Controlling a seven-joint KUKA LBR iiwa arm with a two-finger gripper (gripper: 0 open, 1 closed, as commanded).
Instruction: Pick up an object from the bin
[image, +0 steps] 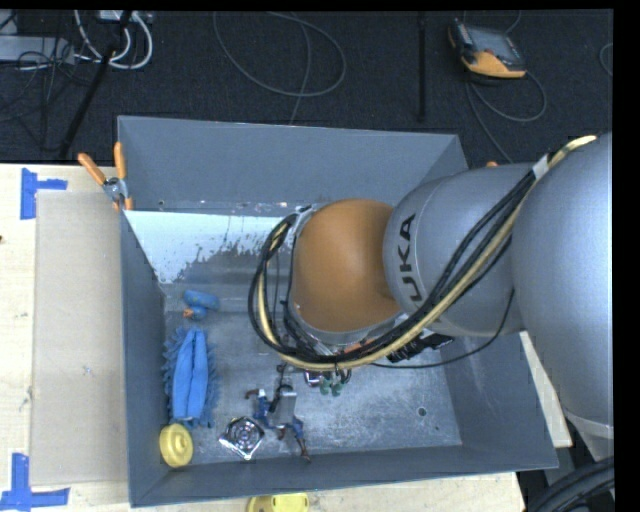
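The end effector (286, 392), open or closed I cannot tell, hangs low near the front wall of the bin (430, 420), and a small blue-and-dark object (266, 405) lies just beside it on the view's left, next to a shiny metal piece (242, 436).

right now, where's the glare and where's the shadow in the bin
In the camera view the strongest glare is a pale band on the bin's back wall; the orange wrist cover shows a soft sheen and the floor beneath it looks darker; the metal piece at the front glints; the blue fuzzy thing at the left is evenly lit.
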